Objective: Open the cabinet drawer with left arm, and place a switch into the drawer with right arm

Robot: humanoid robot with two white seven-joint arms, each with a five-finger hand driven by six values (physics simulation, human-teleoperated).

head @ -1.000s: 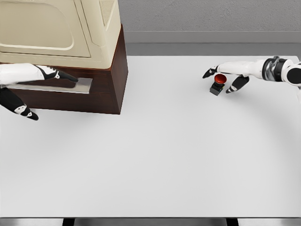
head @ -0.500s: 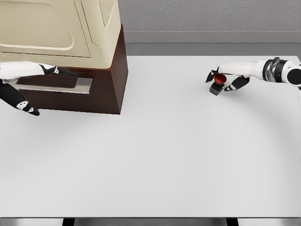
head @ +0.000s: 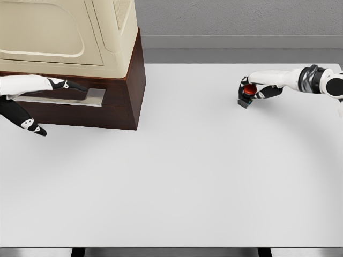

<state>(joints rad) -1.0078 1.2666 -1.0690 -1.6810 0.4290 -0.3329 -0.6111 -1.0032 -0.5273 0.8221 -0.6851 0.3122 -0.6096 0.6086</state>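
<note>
I work in a bare simulated test space, not a lived-in room: a plain white table (head: pixel 187 176) fills my view, a flat grey wall (head: pixel 236 19) runs behind it, and a cream cabinet (head: pixel 64 32) on a dark wood base (head: pixel 126 101) is the only furniture.

The switch (head: pixel 247 96), a red button on a small black base, sits tilted near the desk's (head: pixel 193 176) far right corner. The cabinet (head: pixel 102 59), cream above a dark brown base, occupies the far left corner; its drawer (head: pixel 115 104) with a silver handle (head: pixel 75 97) looks closed.
</note>
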